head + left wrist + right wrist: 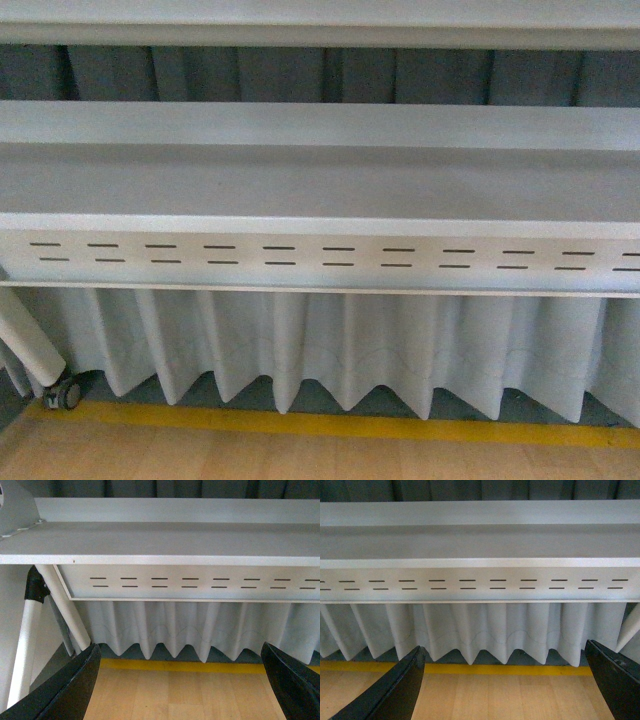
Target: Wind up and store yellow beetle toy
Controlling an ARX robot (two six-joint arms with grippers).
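Shelf (320, 180), left gripper (179, 649), right gripper (504, 647), seemingly agape

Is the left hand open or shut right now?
Open. In its wrist view the left hand has both dark fingers spread wide apart, with only floor and curtain between them.

All three cameras faced the white shelf (320, 180) head-on — the wrist views lower, sharing its slotted panel (200, 592) and pleated curtain (485, 630).

The right gripper (503, 646) hangs with its black jaws spread wide. Beyond stands a pale worktop (480, 540) with a slotted front panel (480, 584), a pleated skirt (485, 630) and a yellow floor stripe (495, 670) below.
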